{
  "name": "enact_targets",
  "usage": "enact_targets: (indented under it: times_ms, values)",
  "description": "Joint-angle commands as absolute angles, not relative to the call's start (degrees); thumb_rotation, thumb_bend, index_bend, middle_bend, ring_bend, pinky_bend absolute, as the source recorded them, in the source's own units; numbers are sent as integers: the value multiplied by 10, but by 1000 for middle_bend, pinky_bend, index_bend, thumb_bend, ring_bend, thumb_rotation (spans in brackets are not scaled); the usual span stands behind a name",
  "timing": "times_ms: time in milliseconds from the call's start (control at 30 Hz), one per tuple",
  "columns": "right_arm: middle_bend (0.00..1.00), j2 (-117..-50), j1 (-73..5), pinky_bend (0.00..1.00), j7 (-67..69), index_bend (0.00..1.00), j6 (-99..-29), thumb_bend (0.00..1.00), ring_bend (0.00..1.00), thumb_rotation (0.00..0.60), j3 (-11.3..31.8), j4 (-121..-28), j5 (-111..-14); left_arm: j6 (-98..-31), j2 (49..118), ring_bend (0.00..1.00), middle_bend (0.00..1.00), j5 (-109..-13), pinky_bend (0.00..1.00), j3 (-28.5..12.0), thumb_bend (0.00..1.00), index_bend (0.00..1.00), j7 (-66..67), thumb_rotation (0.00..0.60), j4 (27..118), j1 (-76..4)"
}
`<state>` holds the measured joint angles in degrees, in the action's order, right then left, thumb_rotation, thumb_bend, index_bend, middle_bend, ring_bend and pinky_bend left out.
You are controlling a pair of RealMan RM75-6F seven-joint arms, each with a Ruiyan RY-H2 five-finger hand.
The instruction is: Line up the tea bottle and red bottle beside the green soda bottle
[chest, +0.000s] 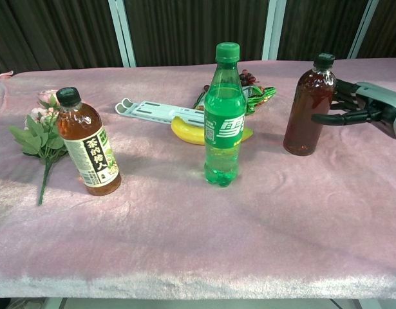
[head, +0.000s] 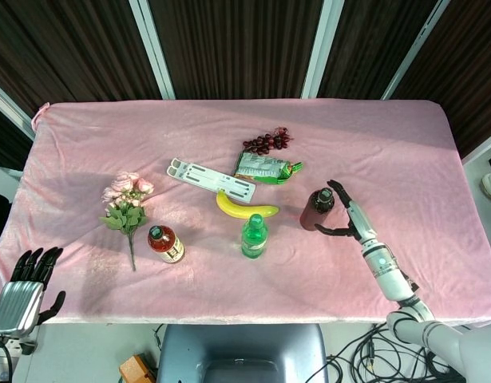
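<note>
1. The right hand sits just beside the red bottle, on its right side, with its fingers spread apart and reaching toward the bottle; whether they touch it cannot be told, and nothing is gripped.
2. The left hand hangs off the near left edge of the table, fingers apart, holding nothing.
3. The red bottle stands upright, to the right of the green bottle and slightly farther back.
4. The tea bottle stands upright well to the left of the green bottle, near the stem of the flowers.
5. The green bottle stands upright near the front middle of the pink cloth.
6. Behind it lies a banana, touching one end of a white rack.
7. Farther back are a green packet and dark grapes.
</note>
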<state>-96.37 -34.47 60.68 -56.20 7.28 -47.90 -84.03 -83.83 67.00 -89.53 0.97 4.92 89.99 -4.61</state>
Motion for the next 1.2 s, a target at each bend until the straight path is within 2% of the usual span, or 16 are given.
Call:
enact_targets:
  times_ms: [33, 133, 333, 433, 600, 733, 967, 1200]
  values:
    - [126, -973, -356, 233, 632, 195, -555, 274, 65, 600, 69, -470, -849, -839, 670, 1, 80, -896, 0, 10, 390, 0, 49, 600, 900, -46]
    - [209, -977, -362, 308, 644, 359, -557, 274, 169, 600, 67, -465, -856, -840, 670, 1, 80, -897, 0, 10, 390, 0, 48, 600, 899, -46]
    - [476, -994, -363, 568, 631, 749, -583, 273, 442, 600, 80, -452, -849, -844, 670, 2, 80, -897, 0, 11, 390, 0, 45, 600, 898, -44]
    - [538, -998, -360, 624, 622, 834, -605, 273, 508, 600, 80, -450, -854, -845, 669, 1, 80, -897, 0, 12, 390, 0, 44, 600, 898, -43]
    - [605, -999, -349, 673, 614, 922, -673, 274, 570, 600, 79, -475, -874, -847, 668, 1, 80, -898, 0, 12, 390, 0, 42, 600, 898, -42]
    - [616, -992, -343, 679, 605, 934, -705, 273, 580, 600, 69, -516, -892, -847, 668, 1, 80, -899, 0, 12, 390, 0, 42, 600, 898, -43]
    - [616, -1006, -347, 679, 547, 935, -728, 273, 580, 600, 61, -532, -909, -848, 667, 1, 80, -900, 0, 13, 390, 0, 40, 600, 899, -42]
    - [616, -1028, -361, 679, 534, 935, -708, 274, 580, 600, 61, -518, -905, -846, 666, 1, 80, -901, 0, 15, 390, 0, 39, 600, 898, -43]
